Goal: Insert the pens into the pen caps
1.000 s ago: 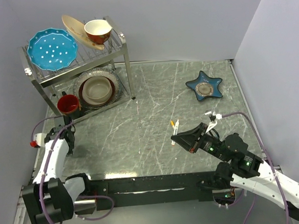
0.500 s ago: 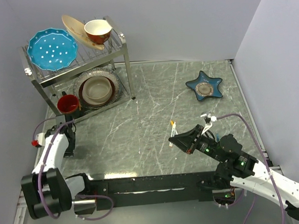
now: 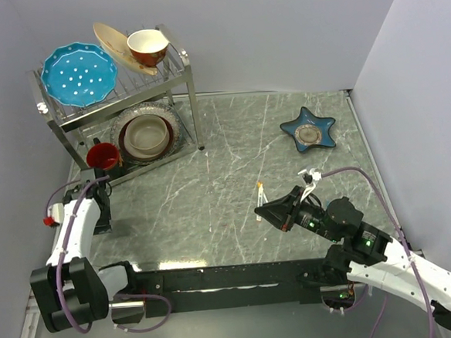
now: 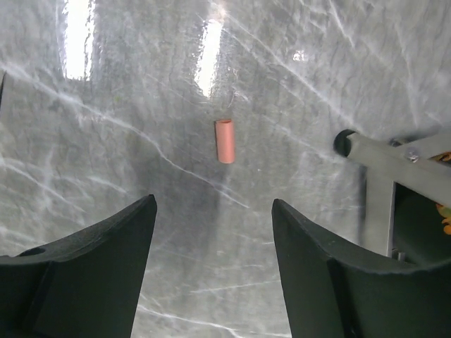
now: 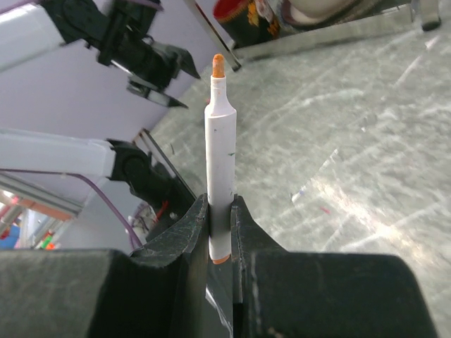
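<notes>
A short pinkish-orange pen cap (image 4: pixel 225 141) lies on the marbled table just ahead of my left gripper (image 4: pixel 213 203). That gripper hangs over it, open, with nothing between its fingers. In the top view the left gripper (image 3: pixel 103 216) points down at the table's left side, near the rack; the cap does not show there. My right gripper (image 5: pixel 220 201) is shut on a white-barrelled pen (image 5: pixel 220 155), whose orange tip points up and towards the back of the table. From above, this pen (image 3: pixel 259 201) stands crosswise at the right gripper (image 3: pixel 264 209) near the table's middle. Another pen with an orange end lies on the table below the right gripper.
A metal dish rack (image 3: pixel 179 79) at the back left carries a blue plate, bowls and a red mug (image 3: pixel 102 157). One rack leg (image 4: pixel 380 190) stands just right of the left fingers. A blue star-shaped dish (image 3: pixel 308 130) sits at the back right.
My right gripper has drifted slightly left with the pen in it. The left gripper has turned a little, and its jaws have opened a touch wider.
</notes>
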{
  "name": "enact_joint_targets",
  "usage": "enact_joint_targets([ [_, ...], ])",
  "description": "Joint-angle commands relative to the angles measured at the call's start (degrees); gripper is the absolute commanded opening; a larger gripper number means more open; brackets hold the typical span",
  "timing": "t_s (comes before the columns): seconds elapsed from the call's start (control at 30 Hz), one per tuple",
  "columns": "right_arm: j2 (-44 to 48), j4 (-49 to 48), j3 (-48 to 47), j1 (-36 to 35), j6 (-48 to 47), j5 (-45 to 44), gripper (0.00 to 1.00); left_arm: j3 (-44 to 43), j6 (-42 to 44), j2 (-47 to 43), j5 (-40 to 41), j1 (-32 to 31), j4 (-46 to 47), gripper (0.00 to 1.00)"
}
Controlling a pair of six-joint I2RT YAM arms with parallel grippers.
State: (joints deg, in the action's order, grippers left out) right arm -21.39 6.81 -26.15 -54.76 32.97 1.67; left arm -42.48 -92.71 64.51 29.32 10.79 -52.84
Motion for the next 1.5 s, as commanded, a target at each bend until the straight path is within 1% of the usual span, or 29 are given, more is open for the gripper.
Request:
enact_joint_targets([
  [0.0, -0.5, 7.68, -5.66, -0.34, -2.56, -1.49, 0.0, -1.56, -9.15, -1.41, 1.44, 0.55, -4.73, 0.71],
  [0.03, -0.67, 10.3, -7.58, -0.26, -2.82, -1.58, 0.0, -1.21, -9.51, -1.49, 1.18, 0.55, -4.12, 0.72],
  [0.17, -3.56, 14.81, -12.77, -0.34, -4.14, -3.25, 0.0, 1.52, -10.56, -0.1, -2.5, 0.73, 0.01, 0.71],
  [0.23, -4.71, 16.56, -15.41, -0.34, -4.58, -3.95, 0.0, 1.52, -11.26, 1.22, -2.6, 0.82, 1.42, 0.7],
  [0.3, -5.94, 17.53, -17.25, -0.34, -4.67, -5.27, 0.0, 0.82, -11.62, 3.95, -1.82, 0.82, 0.9, 0.71],
  [0.43, -7.44, 19.12, -19.02, -0.34, -4.06, -7.03, 0.0, -0.85, -11.97, 7.81, 0.03, 1.52, 0.89, 0.72],
  [0.6, -9.46, 20.26, -21.22, -0.26, -3.27, -7.04, 0.0, 0.29, -9.96, 9.31, 0.12, 4.32, 4.85, 0.72],
  [0.67, -10.25, 20.52, -21.83, -0.34, -2.74, -6.68, 0.0, 0.47, -9.08, 10.46, 1.35, 4.86, 6.6, 0.72],
  [0.87, -9.82, 20.44, -22.28, -0.52, -1.33, -6.42, 0.0, 1.26, -6.88, 14.41, 1.27, 6.79, 11.78, 0.71],
  [1.0, -9.55, 20.52, -22.36, -0.52, -0.8, -6.24, 0.0, 0.64, -5.82, 16.96, 0.74, 7.06, 12.67, 0.68],
  [1.03, -9.46, 20.61, -22.45, -0.61, -0.72, -6.16, 0.0, 0.47, -5.91, 17.83, 0.65, 7.06, 12.59, 0.67],
  [1.07, -9.46, 20.61, -22.45, -0.61, -0.63, -6.15, 0.0, 0.47, -6.17, 18.36, 0.48, 7.06, 12.24, 0.62],
  [1.13, -9.02, 20.7, -22.36, -0.61, -0.54, -6.33, 0.0, 0.38, -6.43, 19.59, -0.05, 7.06, 11.79, 0.55],
  [1.17, -8.85, 20.7, -22.19, -0.61, -0.45, -6.42, 0.0, 0.47, -6.17, 19.95, -0.92, 7.06, 12.14, 0.49],
  [1.23, -8.41, 20.44, -22.01, -0.7, -0.36, -6.42, 0.0, 0.56, -5.47, 21.09, -1.89, 7.06, 12.23, 0.46],
  [1.27, -8.41, 20.35, -22.01, -0.7, -0.45, -6.33, 0.0, 0.47, -4.6, 21.62, -2.25, 7.06, 12.15, 0.38],
  [1.3, -8.23, 20.52, -22.1, -0.7, -0.45, -6.33, 0.0, 0.29, -4.24, 22.41, -3.03, 7.06, 11.62, 0.35],
  [1.43, -6.92, 20.26, -21.66, -0.61, -0.71, -6.59, 0.0, 0.73, -1.08, 23.29, -6.11, 6.79, 11.62, 0.24],
  [1.47, -6.3, 20.09, -21.31, -0.61, -0.72, -6.68, 0.0, 1.08, 0.67, 23.12, -6.64, 6.62, 11.97, 0.14],
])
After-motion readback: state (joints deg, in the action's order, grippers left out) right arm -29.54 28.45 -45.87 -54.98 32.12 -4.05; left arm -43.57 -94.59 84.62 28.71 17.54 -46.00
